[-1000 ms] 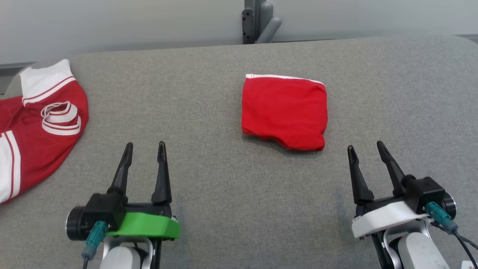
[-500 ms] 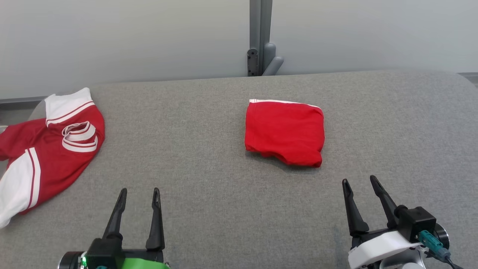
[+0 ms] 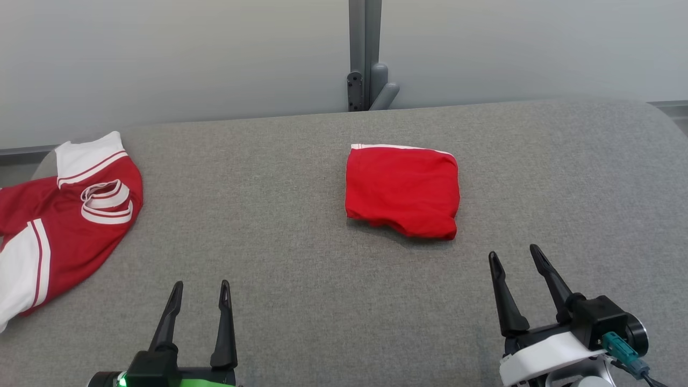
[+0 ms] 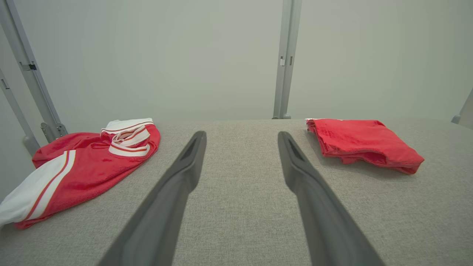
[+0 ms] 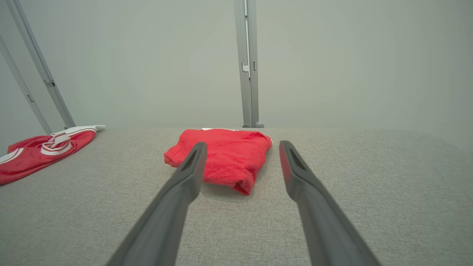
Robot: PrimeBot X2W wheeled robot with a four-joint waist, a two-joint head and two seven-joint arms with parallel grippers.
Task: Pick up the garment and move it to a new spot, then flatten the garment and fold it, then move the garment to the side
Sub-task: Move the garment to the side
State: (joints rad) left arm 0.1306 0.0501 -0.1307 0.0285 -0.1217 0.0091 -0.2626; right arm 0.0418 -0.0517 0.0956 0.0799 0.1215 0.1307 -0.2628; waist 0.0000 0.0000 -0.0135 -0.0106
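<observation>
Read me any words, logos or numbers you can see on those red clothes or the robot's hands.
None can be read.
The folded red garment is plain red with a white edge.
The red and white jersey shows stripes, no letters or numbers.
The left gripper and right gripper have plain dark fingers, no label.

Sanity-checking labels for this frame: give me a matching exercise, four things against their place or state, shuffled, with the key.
Things:
1. folded garment
2. jersey
3. left gripper
4. right gripper

Place or state:
A. open, lower right of the head view
B. unfolded, at the left edge of the table
C. open, lower left of the head view
D. folded, mid-table

Pairs: 1-D, 2-B, 3-C, 4-A
</observation>
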